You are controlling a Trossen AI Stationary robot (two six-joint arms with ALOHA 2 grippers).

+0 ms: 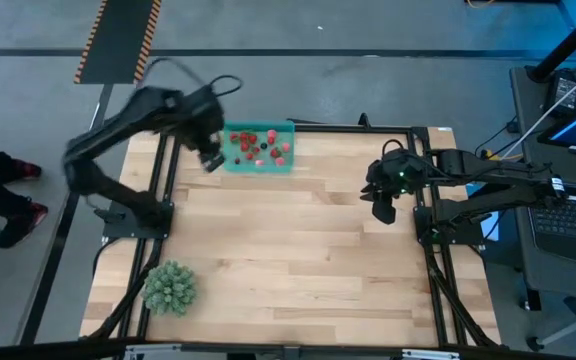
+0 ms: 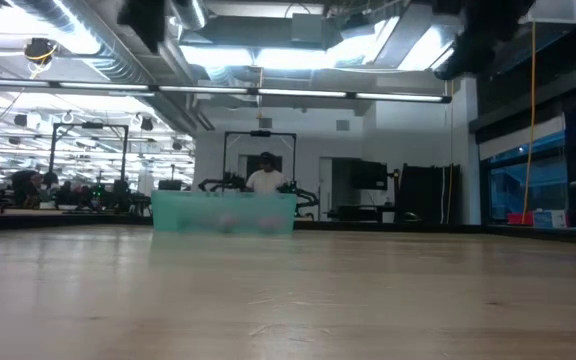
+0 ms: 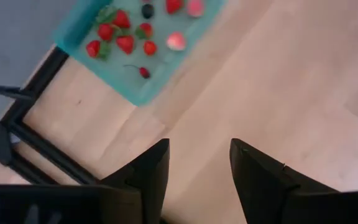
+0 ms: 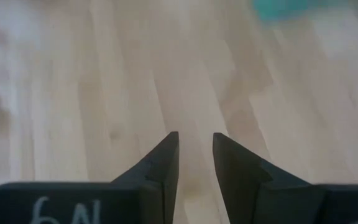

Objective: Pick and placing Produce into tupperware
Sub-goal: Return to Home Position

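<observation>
So we're looking down on the wooden table [image 1: 298,260] in the high view. The teal tupperware [image 1: 286,166] is sitting in the upper middle-left of that frame, by the table's top edge. The spiky green ball [image 1: 170,287] is sitting in the lower left, well apart from it, and we're reckoning it's not part of the job.

The left gripper [image 1: 211,161] is hovering just beside the tub's left end, fingers spread apart and gripping nothing. The right gripper [image 1: 383,210] is hanging at centre right with a narrow gap between its fingers, also empty.

The produce [image 1: 255,146] is all lying inside the tub: little red and pink fruits plus a dark one. We're not spotting any strays on the wood, so we're guessing the picking is finished and only parking the arms is remaining.
</observation>
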